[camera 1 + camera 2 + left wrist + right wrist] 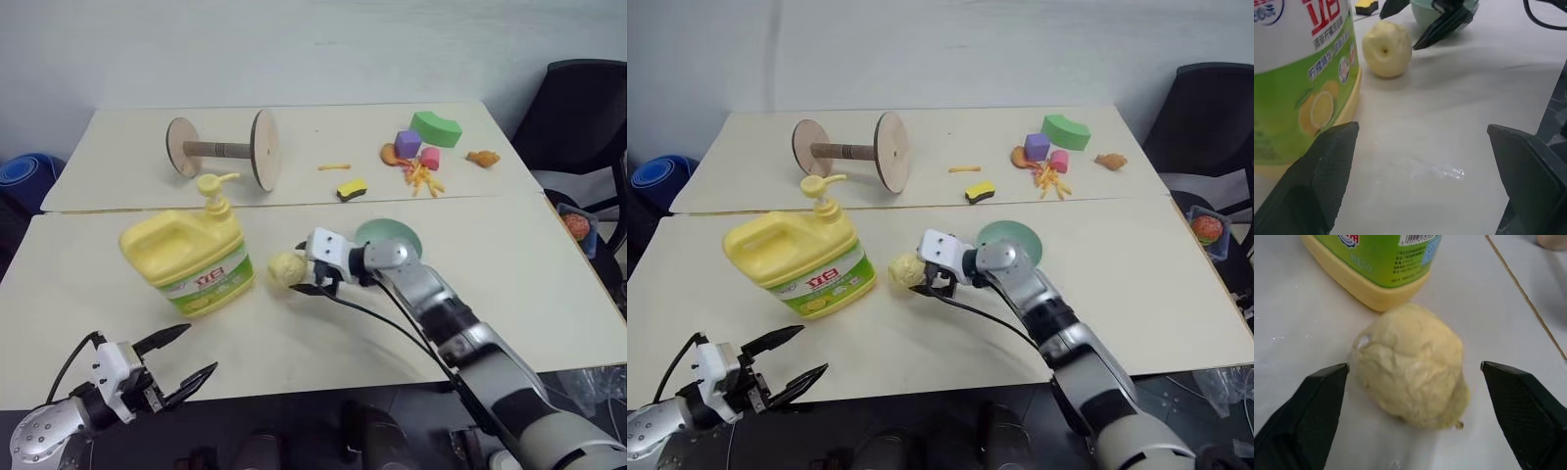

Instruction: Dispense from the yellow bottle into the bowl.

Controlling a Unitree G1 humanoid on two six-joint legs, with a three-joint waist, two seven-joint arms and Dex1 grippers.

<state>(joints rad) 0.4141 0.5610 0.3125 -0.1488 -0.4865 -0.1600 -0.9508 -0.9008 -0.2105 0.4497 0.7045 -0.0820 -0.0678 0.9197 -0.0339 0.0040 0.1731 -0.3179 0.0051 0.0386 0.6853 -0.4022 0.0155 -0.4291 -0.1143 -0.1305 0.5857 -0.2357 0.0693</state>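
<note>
The yellow bottle (191, 259), a squat jug with a pump top and a green label, stands upright at the table's left. Beside its base on the right lies a small pale-yellow soft lump (284, 268). My right gripper (302, 269) is open, its fingers either side of the lump (1413, 364) without closing on it. The pale teal bowl (394, 236) sits just behind that wrist, partly hidden by it. My left gripper (200, 350) hovers open and empty near the front edge, in front of the bottle (1298, 73).
A wooden spool (223, 149) stands on the far table. A yellow-and-black sponge (352, 189) lies near the seam between the tables. Toy blocks and food pieces (421, 157) cluster at the far right. A black chair (578, 108) stands beyond the right edge.
</note>
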